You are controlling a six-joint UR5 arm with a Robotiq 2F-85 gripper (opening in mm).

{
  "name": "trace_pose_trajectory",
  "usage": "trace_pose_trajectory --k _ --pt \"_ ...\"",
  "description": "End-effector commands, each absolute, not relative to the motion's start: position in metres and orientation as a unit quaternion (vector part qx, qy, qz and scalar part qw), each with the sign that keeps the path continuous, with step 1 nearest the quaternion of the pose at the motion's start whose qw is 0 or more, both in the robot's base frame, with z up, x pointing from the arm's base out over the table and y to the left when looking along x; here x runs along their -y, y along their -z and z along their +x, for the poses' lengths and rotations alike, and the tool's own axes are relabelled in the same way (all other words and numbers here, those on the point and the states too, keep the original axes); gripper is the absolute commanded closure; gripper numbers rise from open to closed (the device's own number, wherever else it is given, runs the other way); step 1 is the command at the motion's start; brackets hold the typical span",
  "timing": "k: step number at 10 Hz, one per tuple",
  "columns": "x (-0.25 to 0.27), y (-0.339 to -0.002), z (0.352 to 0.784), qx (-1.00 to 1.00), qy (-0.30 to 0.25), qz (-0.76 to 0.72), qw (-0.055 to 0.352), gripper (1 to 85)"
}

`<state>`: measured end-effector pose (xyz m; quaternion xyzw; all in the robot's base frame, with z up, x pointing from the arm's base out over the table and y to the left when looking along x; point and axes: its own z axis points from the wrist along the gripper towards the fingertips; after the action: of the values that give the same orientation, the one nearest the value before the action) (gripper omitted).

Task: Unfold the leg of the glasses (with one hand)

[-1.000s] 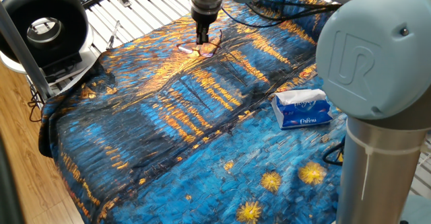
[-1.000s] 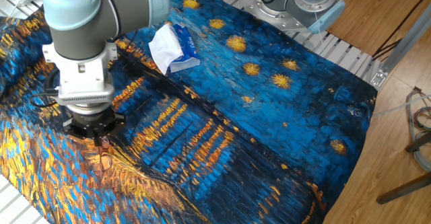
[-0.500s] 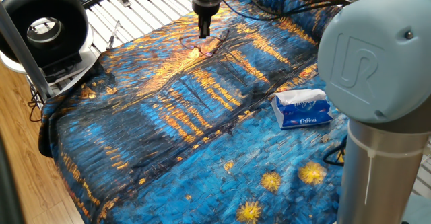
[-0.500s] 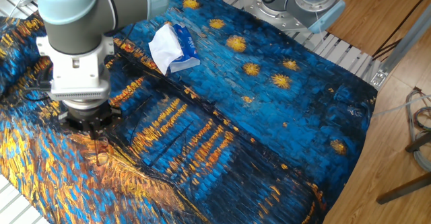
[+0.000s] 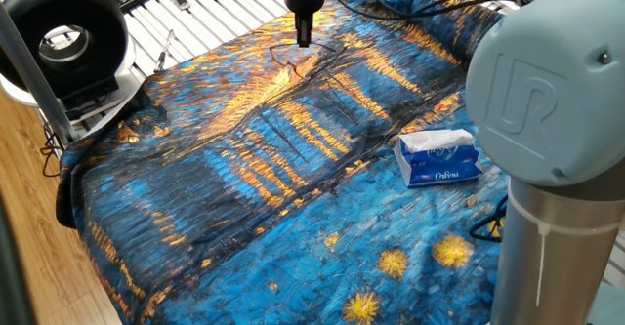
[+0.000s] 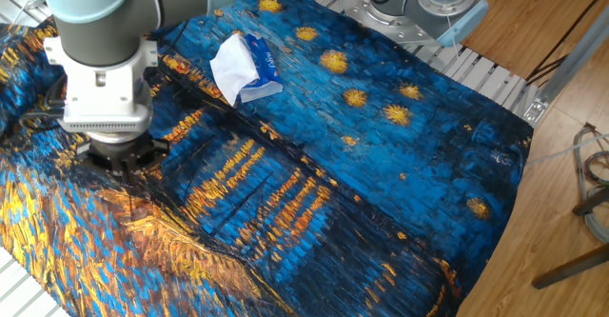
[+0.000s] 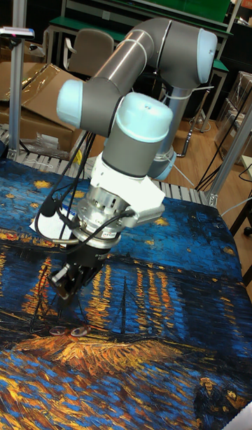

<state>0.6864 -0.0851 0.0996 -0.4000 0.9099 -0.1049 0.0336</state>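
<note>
The glasses (image 5: 293, 64) hang from my gripper above the orange part of the painted cloth at the far side, a thin dark wire frame with two small roundish lenses (image 7: 67, 328). My gripper (image 5: 304, 42) hangs just above and slightly right of them, pointing down, its fingers pressed together. In the tall fixed view the gripper (image 7: 64, 290) is a short way above the lenses and holds the glasses. The legs are too thin to make out. From the other fixed view the wrist covers the fingertips, and the glasses are lost in the cloth's pattern.
A blue-and-white tissue pack (image 5: 437, 158) lies on the cloth (image 5: 244, 198) to the right, also in the other fixed view as the tissue pack (image 6: 244, 68). A black ring lamp (image 5: 61, 37) stands at the left edge. Cables (image 5: 410, 13) run behind the gripper.
The gripper has risen with the glasses and shifted slightly right and away. The glasses have moved along with the gripper.
</note>
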Motion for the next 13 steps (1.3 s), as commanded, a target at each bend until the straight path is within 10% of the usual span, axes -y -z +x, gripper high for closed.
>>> trace_pose_trajectory --k 1,13 --pt "0.088 -0.109 0.674 -0.92 0.107 -0.377 0.014 84.7" --pt "0.103 -0.131 0.64 -0.93 0.159 -0.327 -0.047 84.7"
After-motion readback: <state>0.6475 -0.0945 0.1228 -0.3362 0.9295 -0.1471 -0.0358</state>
